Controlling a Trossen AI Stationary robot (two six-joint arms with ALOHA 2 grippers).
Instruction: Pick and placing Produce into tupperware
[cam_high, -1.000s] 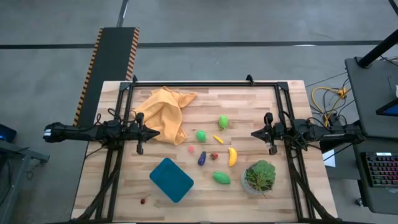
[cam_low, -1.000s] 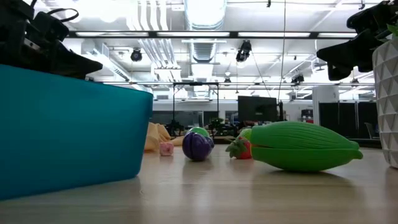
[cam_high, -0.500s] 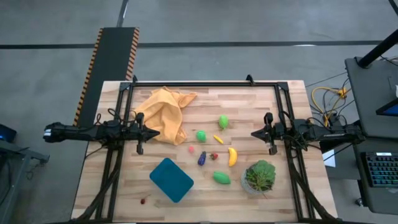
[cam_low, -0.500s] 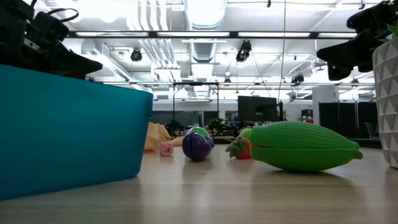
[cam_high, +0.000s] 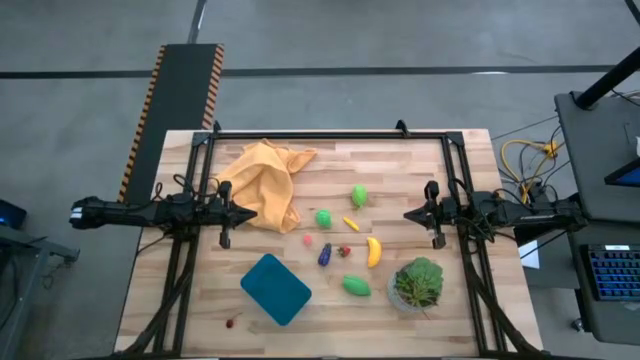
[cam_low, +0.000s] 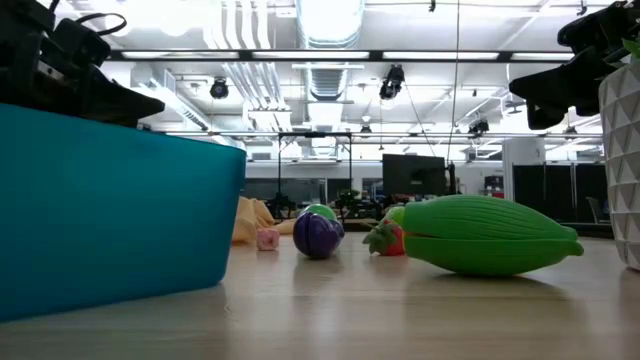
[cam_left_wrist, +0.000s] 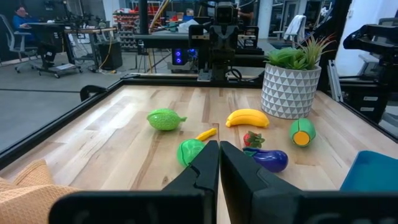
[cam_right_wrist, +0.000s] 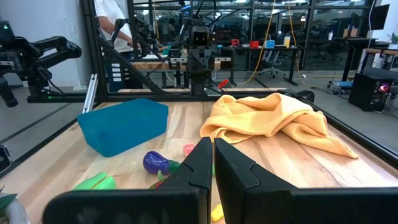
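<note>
The teal tupperware (cam_high: 275, 289) sits on the table near the near edge, left of centre. Produce lies on the table's middle: green ovals (cam_high: 359, 195), (cam_high: 323, 218), (cam_high: 356, 286), a yellow banana (cam_high: 374, 251), a purple eggplant (cam_high: 325, 255), a small pink piece (cam_high: 308, 240) and a red strawberry (cam_high: 344, 251). A tiny red piece (cam_high: 231, 322) lies by the near left corner. My left gripper (cam_high: 252, 214) hovers shut at the left side, over the cloth's edge. My right gripper (cam_high: 407, 214) hovers shut at the right side.
An orange-yellow cloth (cam_high: 265, 180) lies crumpled at the far left. A leafy plant in a patterned pot (cam_high: 417, 283) stands at the near right, beside the green oval. A black frame (cam_high: 330, 133) runs round the table's edges. People show in the room beyond.
</note>
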